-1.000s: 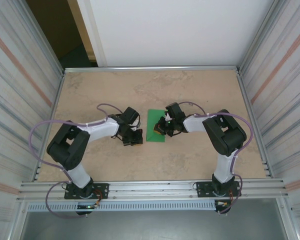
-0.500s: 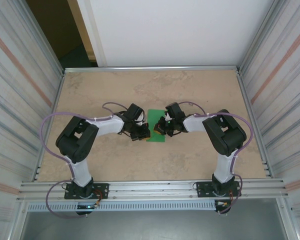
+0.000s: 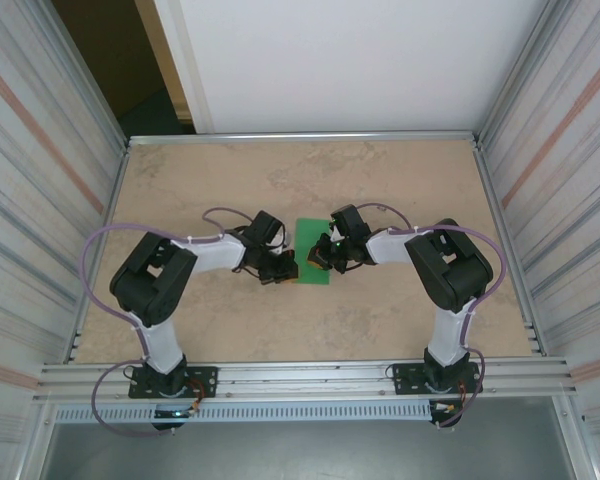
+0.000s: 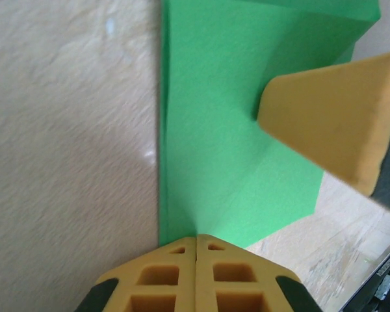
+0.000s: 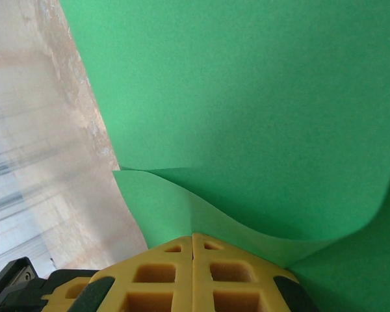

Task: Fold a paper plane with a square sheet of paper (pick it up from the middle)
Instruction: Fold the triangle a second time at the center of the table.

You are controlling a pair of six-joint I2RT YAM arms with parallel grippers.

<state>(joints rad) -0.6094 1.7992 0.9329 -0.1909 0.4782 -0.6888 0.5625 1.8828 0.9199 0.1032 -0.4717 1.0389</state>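
Observation:
The square sheet of paper [image 3: 313,238], bright green, lies on the table folded into a narrow upright rectangle. My left gripper [image 3: 284,268] is shut, its tips resting on the sheet's lower left edge [image 4: 182,195]; in the left wrist view the left gripper [image 4: 196,236] has its jaws pressed together. My right gripper [image 3: 321,254] is shut too and sits over the sheet's right half. In the right wrist view the right gripper [image 5: 194,235] touches the paper [image 5: 247,97], whose upper layer curls up just ahead of the tips. A right finger [image 4: 331,117] shows above the paper.
The beige table [image 3: 310,180] is walled by ribbed metal panels [image 3: 40,200] on the left and right and by a white board [image 3: 350,60] at the back. An aluminium rail [image 3: 310,375] runs along the near edge.
My left arm swung right from beside the sheet to its left edge, then eased back slightly. The right arm and the sheet have stayed put.

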